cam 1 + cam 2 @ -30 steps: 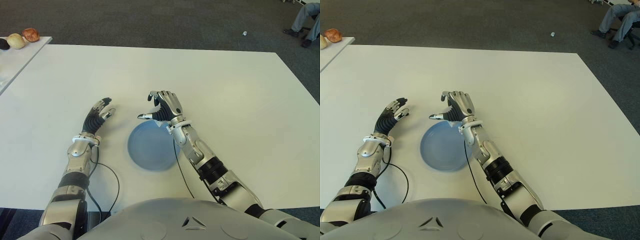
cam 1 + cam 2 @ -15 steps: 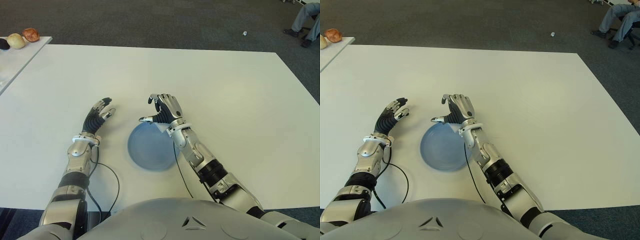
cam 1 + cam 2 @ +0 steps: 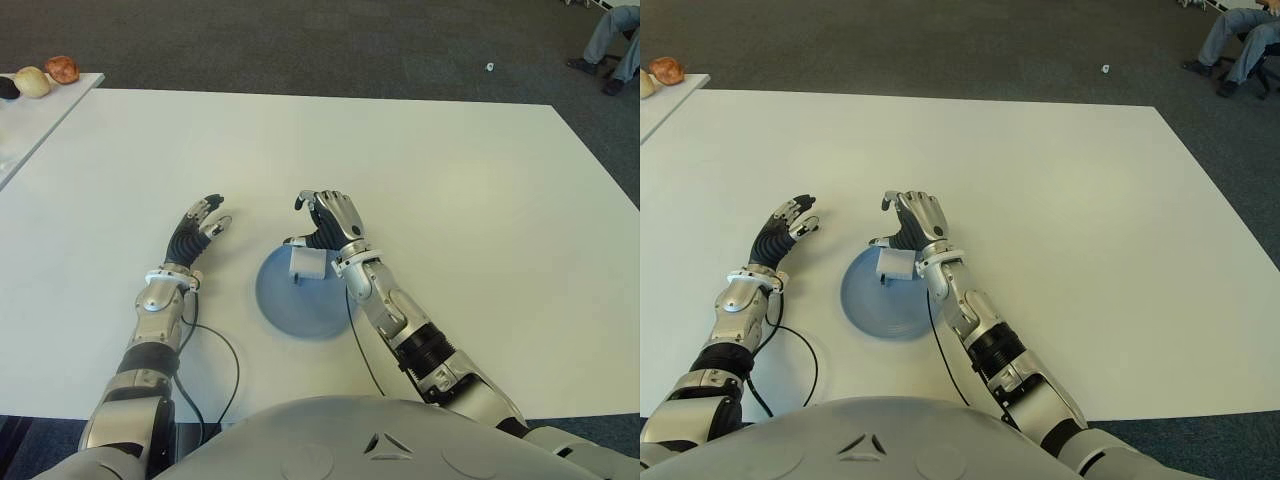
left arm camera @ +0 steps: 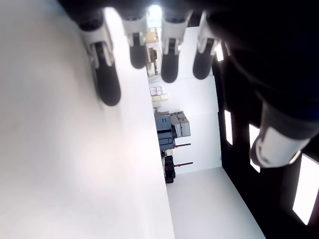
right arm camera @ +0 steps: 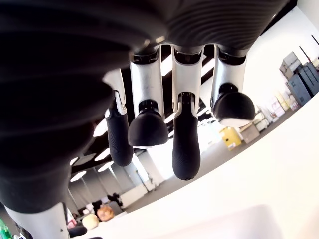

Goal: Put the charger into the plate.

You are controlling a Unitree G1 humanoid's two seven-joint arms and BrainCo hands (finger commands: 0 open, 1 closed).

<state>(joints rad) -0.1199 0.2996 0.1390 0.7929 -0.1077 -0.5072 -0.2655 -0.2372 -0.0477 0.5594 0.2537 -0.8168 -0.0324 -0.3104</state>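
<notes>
From the left eye view I see the white charger lying in the far part of the blue plate, just under my right robot hand, whose fingers are still curled and grip nothing. A second ago the charger was tucked against that palm and hard to make out; now it sits free on the plate. My left robot hand shows left of the plate over the white tabletop, fingers relaxed and holding nothing.

Right wrist view: fingertips hang curled, the charger hidden.

Left wrist view: straight fingers over bare tabletop.
</notes>
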